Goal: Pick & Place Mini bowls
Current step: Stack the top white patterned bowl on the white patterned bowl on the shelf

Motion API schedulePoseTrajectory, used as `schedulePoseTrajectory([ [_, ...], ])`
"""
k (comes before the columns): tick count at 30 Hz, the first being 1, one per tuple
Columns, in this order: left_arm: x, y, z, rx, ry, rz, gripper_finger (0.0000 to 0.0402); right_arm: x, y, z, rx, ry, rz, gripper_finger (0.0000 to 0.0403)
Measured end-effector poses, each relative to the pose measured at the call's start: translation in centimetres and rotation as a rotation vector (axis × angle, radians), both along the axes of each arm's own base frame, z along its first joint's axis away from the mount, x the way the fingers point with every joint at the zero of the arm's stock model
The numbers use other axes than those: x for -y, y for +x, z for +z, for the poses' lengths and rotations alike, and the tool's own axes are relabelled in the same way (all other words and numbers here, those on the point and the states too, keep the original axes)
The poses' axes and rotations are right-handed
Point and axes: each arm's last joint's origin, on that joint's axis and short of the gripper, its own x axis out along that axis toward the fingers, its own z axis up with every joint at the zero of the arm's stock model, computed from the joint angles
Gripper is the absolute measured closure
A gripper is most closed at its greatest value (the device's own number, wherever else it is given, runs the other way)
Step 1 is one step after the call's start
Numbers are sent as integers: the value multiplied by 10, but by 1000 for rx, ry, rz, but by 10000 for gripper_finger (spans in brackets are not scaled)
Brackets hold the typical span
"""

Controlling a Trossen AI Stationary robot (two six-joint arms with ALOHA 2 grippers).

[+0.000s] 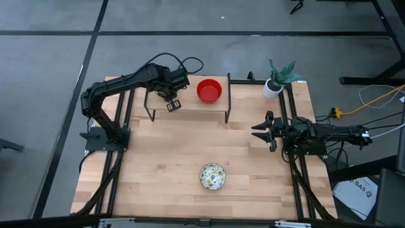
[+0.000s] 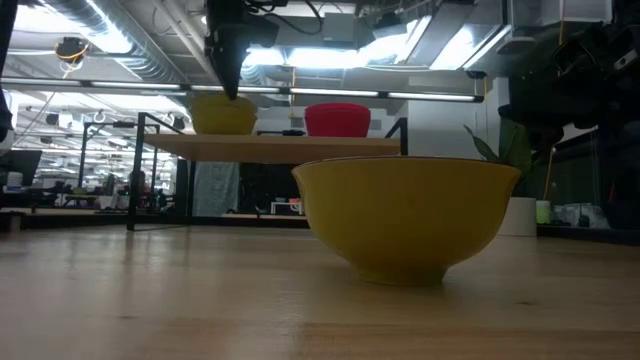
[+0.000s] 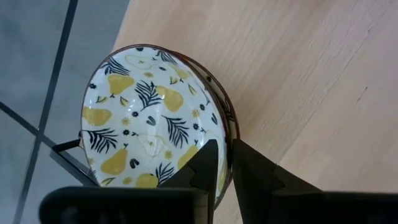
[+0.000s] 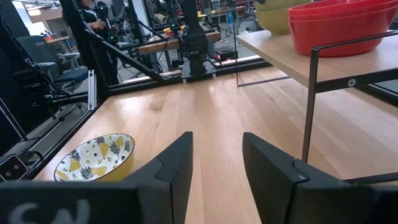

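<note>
A white mini bowl (image 3: 146,115) with a yellow-pear and dark-leaf pattern inside sits at the left end of the raised wooden shelf (image 1: 190,109). In the low view it shows as a yellow bowl (image 2: 222,113). My left gripper (image 3: 225,146) is not yet shut on it, and the gripper (image 1: 171,101) hides it from above. Red bowls (image 1: 209,90) sit stacked on the shelf beside it. Another patterned bowl (image 1: 212,176) rests on its foot on the table near the near edge. My right gripper (image 1: 256,131) waits open at the table's right side. My left gripper straddles the patterned bowl's rim (image 3: 229,124), with one finger (image 3: 202,165) inside the bowl and one finger (image 3: 255,165) outside its wall. The fingers come from above, pointing down (image 2: 232,85). The bowl stays upright; its foot seems to rest on the shelf.
A small white plant pot (image 1: 273,87) stands at the table's far right corner. The shelf stands on thin black legs (image 1: 228,114) along the far edge. Bare wooden tabletop (image 1: 190,145) lies between the shelf and the near bowl.
</note>
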Motion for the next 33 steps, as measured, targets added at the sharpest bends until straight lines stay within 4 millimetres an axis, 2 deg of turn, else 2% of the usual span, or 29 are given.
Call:
schedulePoseTrajectory([
  [6,1,-1,6,33,7,15,359,0,0,0,0,0,0,263],
  [16,3,-3,48,200,24,2,370,0,0,0,0,0,0,263],
  [20,7,-4,47,171,-9,-30,397,0,0,0,0,0,0,263],
  [33,12,1,17,42,-15,-77,400,0,0,0,0,0,0,263],
])
